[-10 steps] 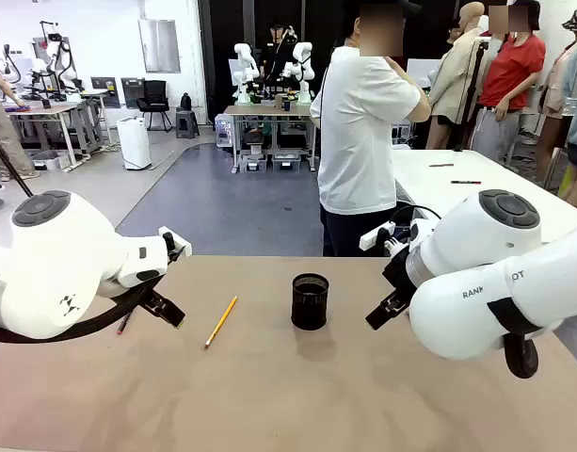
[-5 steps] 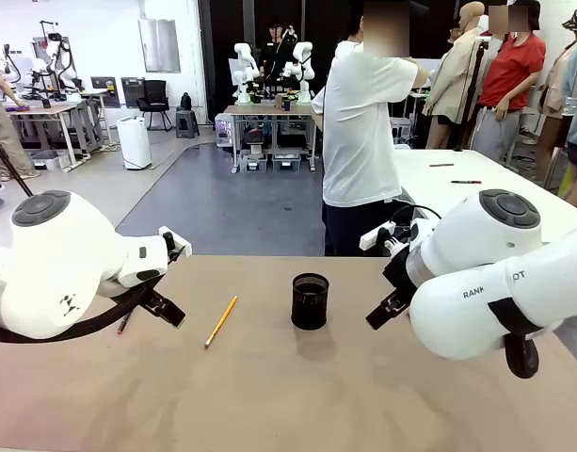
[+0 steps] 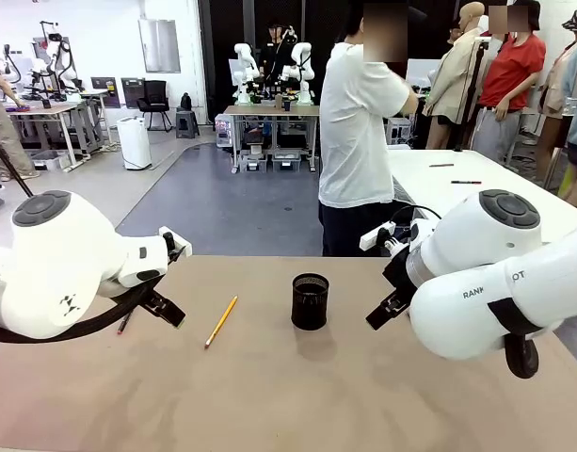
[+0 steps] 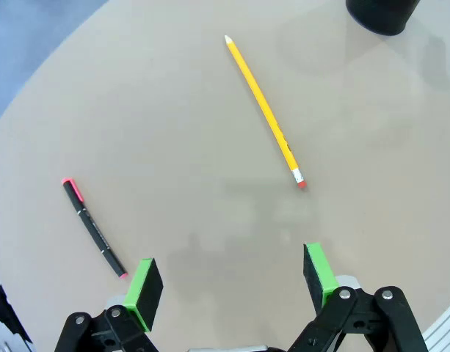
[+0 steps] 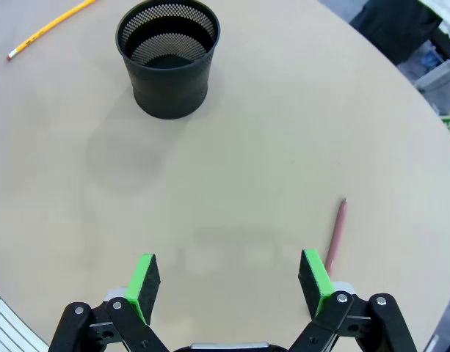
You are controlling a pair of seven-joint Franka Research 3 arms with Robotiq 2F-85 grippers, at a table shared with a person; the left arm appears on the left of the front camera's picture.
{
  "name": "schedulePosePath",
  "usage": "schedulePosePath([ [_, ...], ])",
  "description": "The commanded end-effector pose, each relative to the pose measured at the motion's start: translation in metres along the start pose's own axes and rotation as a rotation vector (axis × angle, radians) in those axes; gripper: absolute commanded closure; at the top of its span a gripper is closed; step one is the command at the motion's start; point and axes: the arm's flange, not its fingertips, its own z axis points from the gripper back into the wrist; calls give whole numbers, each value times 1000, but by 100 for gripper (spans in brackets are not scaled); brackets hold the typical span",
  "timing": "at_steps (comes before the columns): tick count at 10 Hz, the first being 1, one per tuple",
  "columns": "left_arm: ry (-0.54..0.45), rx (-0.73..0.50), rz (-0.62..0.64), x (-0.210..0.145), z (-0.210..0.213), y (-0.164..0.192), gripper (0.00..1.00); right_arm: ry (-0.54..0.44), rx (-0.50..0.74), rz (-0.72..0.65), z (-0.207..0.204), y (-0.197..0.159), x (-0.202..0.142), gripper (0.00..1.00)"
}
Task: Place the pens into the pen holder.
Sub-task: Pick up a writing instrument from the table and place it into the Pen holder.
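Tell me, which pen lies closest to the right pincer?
The maroon pen, right beside the right pincer. The yellow pen lies beyond the pen holder; the dark pink-tipped pen is by the left pincer.

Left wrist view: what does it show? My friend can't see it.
The left gripper hangs open over a tan table. A yellow pencil and a dark pen with pink ends lie loose on it, and the black pen holder peeks in at the top edge.

Right arm (image 3: 490,287): partial letters "RAN", "OT"; nothing else legible.
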Motion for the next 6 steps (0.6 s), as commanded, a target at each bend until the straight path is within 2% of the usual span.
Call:
schedulePosePath([
  [1,0,0,0,0,0,0,0,0,0,0,0,0,0,0],
  [6,0,0,0,0,0,0,0,0,0,0,0,0,0,0],
])
